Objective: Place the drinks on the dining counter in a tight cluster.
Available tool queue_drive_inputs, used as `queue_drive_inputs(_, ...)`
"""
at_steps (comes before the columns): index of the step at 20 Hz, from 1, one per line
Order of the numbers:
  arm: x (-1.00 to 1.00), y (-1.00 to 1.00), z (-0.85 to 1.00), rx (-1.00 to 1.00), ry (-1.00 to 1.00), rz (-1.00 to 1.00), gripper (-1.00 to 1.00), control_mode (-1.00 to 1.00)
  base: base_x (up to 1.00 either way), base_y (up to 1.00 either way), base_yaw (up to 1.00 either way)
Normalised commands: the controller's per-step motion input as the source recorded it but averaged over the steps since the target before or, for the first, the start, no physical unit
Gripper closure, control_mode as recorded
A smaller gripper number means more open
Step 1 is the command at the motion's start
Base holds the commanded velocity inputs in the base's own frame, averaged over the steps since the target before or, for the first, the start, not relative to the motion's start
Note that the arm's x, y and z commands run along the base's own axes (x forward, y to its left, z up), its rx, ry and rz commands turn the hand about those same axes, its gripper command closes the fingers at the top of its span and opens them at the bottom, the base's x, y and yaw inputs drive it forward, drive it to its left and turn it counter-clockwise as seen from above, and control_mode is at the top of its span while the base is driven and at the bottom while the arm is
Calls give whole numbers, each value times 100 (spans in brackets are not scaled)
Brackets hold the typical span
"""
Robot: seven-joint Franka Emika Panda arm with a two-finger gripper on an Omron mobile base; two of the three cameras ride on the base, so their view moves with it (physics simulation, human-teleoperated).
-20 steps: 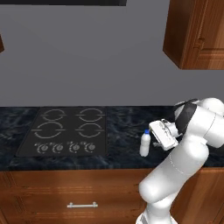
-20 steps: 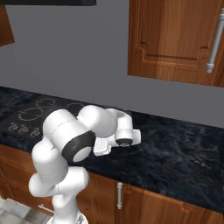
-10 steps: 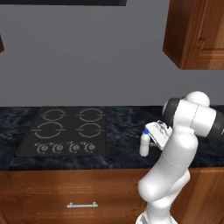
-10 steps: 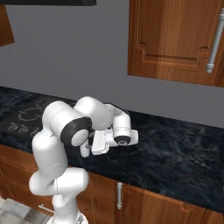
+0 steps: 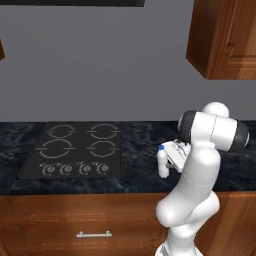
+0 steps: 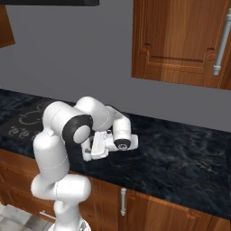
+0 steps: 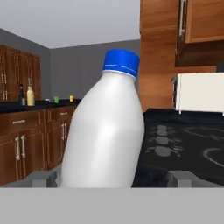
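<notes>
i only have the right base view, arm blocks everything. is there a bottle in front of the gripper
Observer: Yes. The left base view shows a small white bottle with a blue cap tilted to the left on the black counter, just right of the cooktop.
Operator: gripper closed on it?
Observer: No. In the hand view the bottle sits between the two fingertips with the jaws wide open; the gripper is level with its lower body.
Operator: where are the other drinks
Observer: The hand view shows a dark bottle and a yellow bottle side by side on a far counter.
</notes>
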Motion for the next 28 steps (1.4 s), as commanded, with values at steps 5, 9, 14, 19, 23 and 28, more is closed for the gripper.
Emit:
queue_drive_inputs(5,-17,23,-1,0,0,0,-100,-100,0,0,0)
queue_drive_inputs(9,-23,19,2,1,0,0,100,-100,0,0,0)
queue_drive_inputs(14,-13,6,26,2,3,0,100,-100,0,0,0)
queue_drive_inputs(19,-12,1,47,0,4,-1,100,-100,0,0,0)
queue_drive_inputs(23,-15,0,50,10,2,0,100,-100,0,0,0)
queue_drive_inputs(28,-17,6,43,18,0,0,100,-100,0,0,0)
